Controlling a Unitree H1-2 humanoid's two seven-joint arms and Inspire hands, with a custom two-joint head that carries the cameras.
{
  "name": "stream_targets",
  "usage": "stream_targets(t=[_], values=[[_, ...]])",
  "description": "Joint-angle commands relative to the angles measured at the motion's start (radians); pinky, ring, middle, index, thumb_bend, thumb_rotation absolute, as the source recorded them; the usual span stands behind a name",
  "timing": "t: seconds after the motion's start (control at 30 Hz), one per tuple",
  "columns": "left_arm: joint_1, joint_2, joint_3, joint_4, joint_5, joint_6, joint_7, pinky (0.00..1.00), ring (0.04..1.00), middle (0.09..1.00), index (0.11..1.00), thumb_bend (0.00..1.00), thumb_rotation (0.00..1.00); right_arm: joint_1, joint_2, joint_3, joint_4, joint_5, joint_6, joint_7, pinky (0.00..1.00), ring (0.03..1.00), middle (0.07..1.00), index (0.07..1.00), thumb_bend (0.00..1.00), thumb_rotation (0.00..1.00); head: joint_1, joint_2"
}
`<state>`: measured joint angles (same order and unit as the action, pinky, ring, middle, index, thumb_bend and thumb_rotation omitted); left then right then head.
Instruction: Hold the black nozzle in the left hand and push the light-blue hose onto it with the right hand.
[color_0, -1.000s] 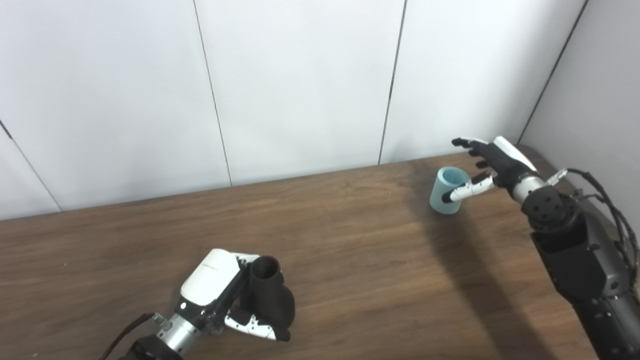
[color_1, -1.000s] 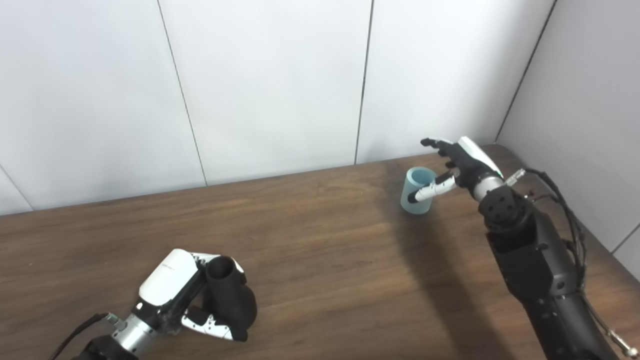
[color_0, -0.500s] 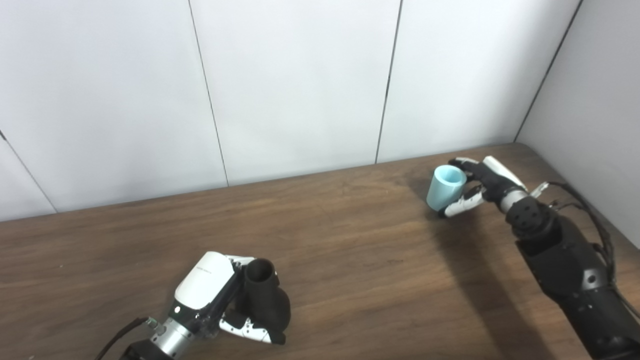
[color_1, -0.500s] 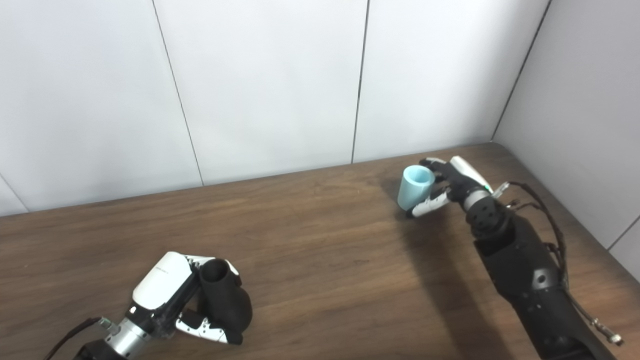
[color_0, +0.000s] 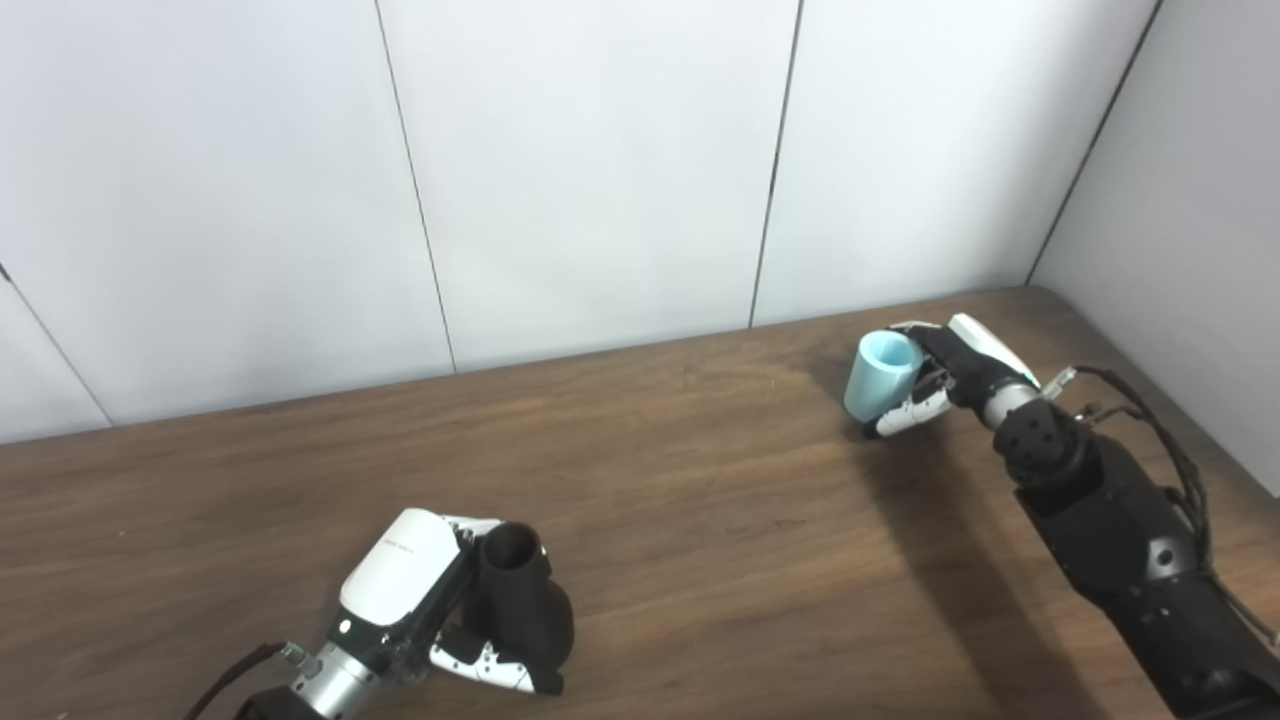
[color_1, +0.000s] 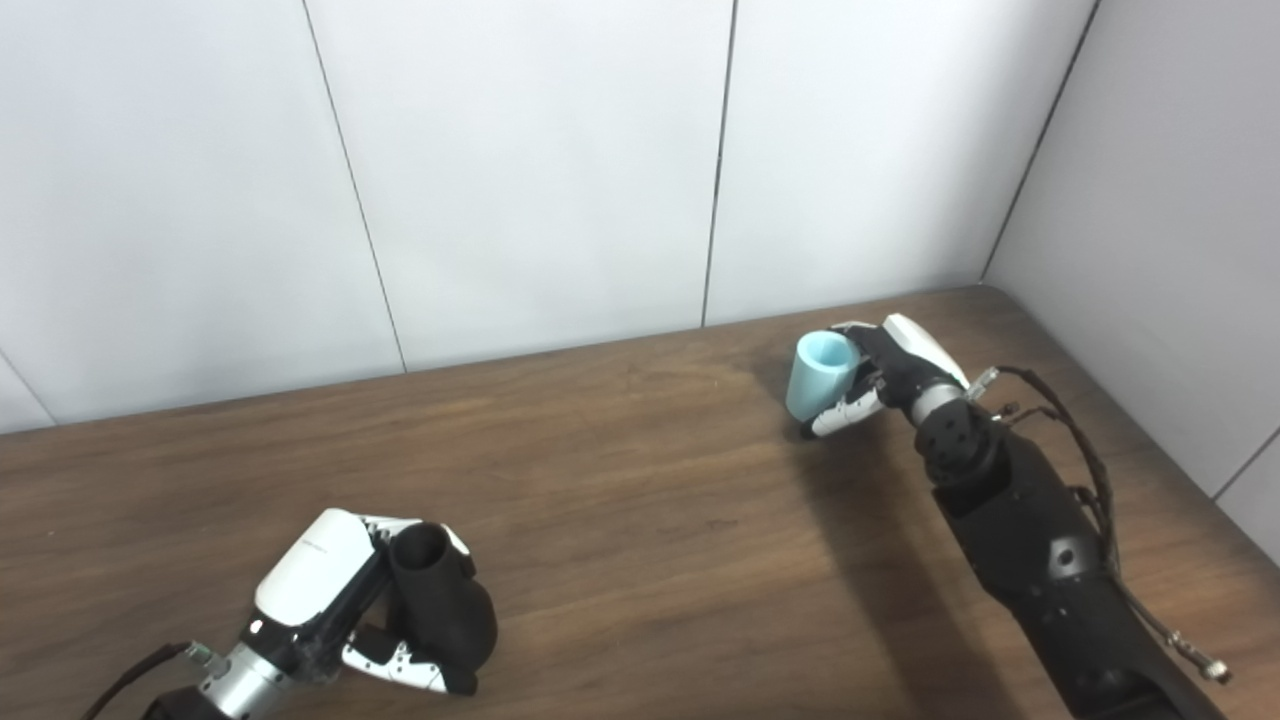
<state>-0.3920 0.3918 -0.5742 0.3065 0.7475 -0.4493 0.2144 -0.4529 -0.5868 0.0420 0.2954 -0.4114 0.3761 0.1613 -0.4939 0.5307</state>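
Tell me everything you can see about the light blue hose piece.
The light-blue hose is a short, smooth, matte tube, hollow, with its open end facing up and toward the camera. It is tilted, at the table's far right. The right robot hand is closed around it, thumb across its lower front. Whether its base touches the table is unclear.

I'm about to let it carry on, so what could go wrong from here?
The right hand grips the light-blue hose from one side, tilted; it might slip or twist during the carry. The black nozzle, held in the left hand low by the table, is far off at the near left, so the two openings could meet misaligned and jam.
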Motion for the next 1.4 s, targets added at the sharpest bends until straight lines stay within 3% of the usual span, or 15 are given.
stream_targets(t=[0.0, 0.17, 0.33, 0.37, 0.4, 0.43, 0.53, 0.6, 0.8, 0.83, 1.1, 1.37], values=[[0.068, 0.044, -0.027, 0.055, 0.05, 0.029, -0.105, 0.31, 0.392, 0.475, 0.482, 0.53, 0.0, -0.018, -0.004, 0.009, -0.029, 0.022, -0.052, 0.013, 0.57, 0.633, 0.667, 0.741, 0.77, 0.06, 0.0, 0.002], [0.066, 0.041, -0.03, 0.058, 0.055, 0.028, -0.102, 0.31, 0.392, 0.475, 0.482, 0.53, 0.0, -0.017, 0.01, 0.014, -0.048, 0.019, -0.072, -0.012, 0.43, 0.504, 0.582, 0.684, 0.76, 0.07, 0.006, 0.006], [0.071, 0.038, -0.028, 0.056, 0.051, 0.035, -0.103, 0.31, 0.382, 0.475, 0.482, 0.53, 0.0, -0.017, 0.033, 0.004, -0.049, 0.018, -0.087, -0.046, 0.42, 0.47, 0.533, 0.644, 0.74, 0.08, 0.013, 0.012], [0.072, 0.037, -0.028, 0.059, 0.051, 0.033, -0.1, 0.31, 0.384, 0.475, 0.483, 0.53, 0.0, -0.016, 0.04, 0.0, -0.054, 0.016, -0.088, -0.056, 0.4, 0.451, 0.508, 0.633, 0.65, 0.04, 0.013, 0.012], [0.072, 0.037, -0.027, 0.06, 0.051, 0.031, -0.097, 0.3, 0.384, 0.474, 0.483, 0.53, 0.0, -0.015, 0.047, -0.004, -0.052, 0.016, -0.095, -0.068, 0.36, 0.412, 0.492, 0.549, 0.58, 0.02, 0.013, 0.013], [0.073, 0.038, -0.027, 0.06, 0.051, 0.032, -0.097, 0.3, 0.383, 0.474, 0.482, 0.53, 0.0, -0.016, 0.052, -0.008, -0.041, 0.014, -0.107, -0.083, 0.34, 0.391, 0.452, 0.54, 0.55, 0.01, 0.015, 0.013], [0.074, 0.037, -0.025, 0.058, 0.049, 0.039, -0.102, 0.3, 0.386, 0.475, 0.483, 0.53, 0.0, -0.018, 0.066, -0.015, -0.024, 0.009, -0.121, -0.117, 0.33, 0.383, 0.424, 0.525, 0.52, 0.0, 0.02, 0.016], [0.074, 0.037, -0.025, 0.059, 0.052, 0.04, -0.099, 0.31, 0.39, 0.415, 0.494, 0.52, 0.0, -0.019, 0.073, -0.018, -0.02, 0.009, -0.123, -0.129, 0.35, 0.405, 0.442, 0.517, 0.52, 0.0, 0.023, 0.017], [0.074, 0.034, -0.026, 0.057, 0.057, 0.043, -0.1, 0.31, 0.401, 0.475, 0.483, 0.53, 0.0, -0.013, 0.08, -0.024, -0.014, 0.014, -0.16, -0.159, 0.34, 0.402, 0.441, 0.524, 0.52, 0.0, 0.042, 0.024], [0.074, 0.034, -0.026, 0.058, 0.058, 0.042, -0.098, 0.31, 0.401, 0.429, 0.491, 0.52, 0.0, -0.012, 0.081, -0.024, -0.019, 0.016, -0.159, -0.159, 0.34, 0.401, 0.439, 0.526, 0.52, 0.0, 0.042, 0.024], [0.072, 0.02, -0.032, 0.061, 0.064, 0.052, -0.1, 0.31, 0.39, 0.474, 0.483, 0.53, 0.0, 0.0, 0.092, -0.015, -0.15, 0.029, -0.214, -0.141, 0.3, 0.358, 0.425, 0.527, 0.52, 0.0, 0.093, 0.038], [0.063, -0.01, -0.046, 0.06, 0.089, 0.076, -0.104, 0.31, 0.391, 0.474, 0.482, 0.53, 0.0, -0.027, 0.127, 0.014, -0.449, 0.051, -0.093, -0.012, 0.27, 0.326, 0.419, 0.534, 0.52, 0.0, 0.236, 0.066]])
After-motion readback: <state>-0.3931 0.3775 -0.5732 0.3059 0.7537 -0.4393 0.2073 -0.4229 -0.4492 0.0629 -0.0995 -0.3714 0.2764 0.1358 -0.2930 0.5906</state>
